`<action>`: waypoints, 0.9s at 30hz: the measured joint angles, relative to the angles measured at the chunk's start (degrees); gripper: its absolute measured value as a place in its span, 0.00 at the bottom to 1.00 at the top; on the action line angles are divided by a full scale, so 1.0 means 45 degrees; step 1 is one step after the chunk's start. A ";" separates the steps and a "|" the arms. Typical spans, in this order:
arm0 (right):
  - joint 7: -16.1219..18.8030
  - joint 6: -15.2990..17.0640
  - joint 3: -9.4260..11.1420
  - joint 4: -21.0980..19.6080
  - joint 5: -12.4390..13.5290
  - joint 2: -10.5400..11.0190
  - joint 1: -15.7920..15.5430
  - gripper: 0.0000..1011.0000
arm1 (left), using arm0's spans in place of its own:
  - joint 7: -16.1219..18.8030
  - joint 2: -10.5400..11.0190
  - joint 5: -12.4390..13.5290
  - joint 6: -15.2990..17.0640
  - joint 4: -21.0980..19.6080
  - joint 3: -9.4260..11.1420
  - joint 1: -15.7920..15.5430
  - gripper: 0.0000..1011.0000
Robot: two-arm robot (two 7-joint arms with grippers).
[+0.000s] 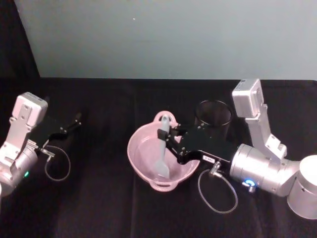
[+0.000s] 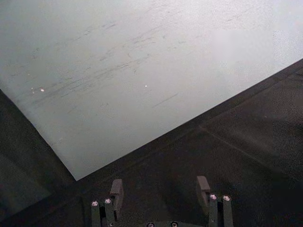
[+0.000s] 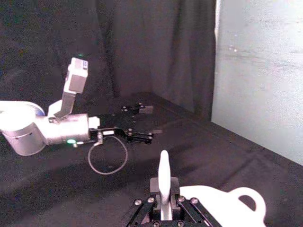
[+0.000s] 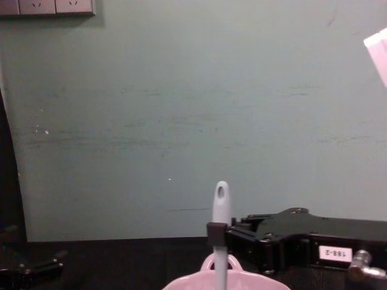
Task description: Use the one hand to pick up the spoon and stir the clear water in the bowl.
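Teal wall (image 4: 181, 121); spoon (image 4: 221, 202) half inside bowl (image 4: 193, 283)

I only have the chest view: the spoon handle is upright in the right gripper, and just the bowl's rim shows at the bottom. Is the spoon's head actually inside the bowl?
Observer: Yes. In the head view the spoon slants down with its paddle inside the bowl, near its front wall.
Operator: Anything close to the right arm?
Observer: A black mesh cup stands just beyond the right gripper, beside the bowl.
Operator: And the left arm?
Observer: The left gripper sits far to the left, fingers open, holding nothing.
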 joint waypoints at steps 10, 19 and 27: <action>-0.0073 -0.0711 -0.0543 0.0890 -0.0099 -0.0773 0.0570 0.11 | 0.0000 0.0001 0.0000 0.0000 0.0000 0.0000 0.0000 1.00; -0.0655 -0.1549 -0.0620 0.2233 -0.0620 -0.1698 0.1150 0.11 | 0.0000 0.0000 0.0000 -0.0001 0.0000 0.0000 -0.0001 1.00; -0.1409 -0.2054 -0.0131 0.2951 -0.1132 -0.2186 0.1273 0.11 | 0.0001 0.0000 0.0000 0.0000 0.0000 -0.0001 0.0000 1.00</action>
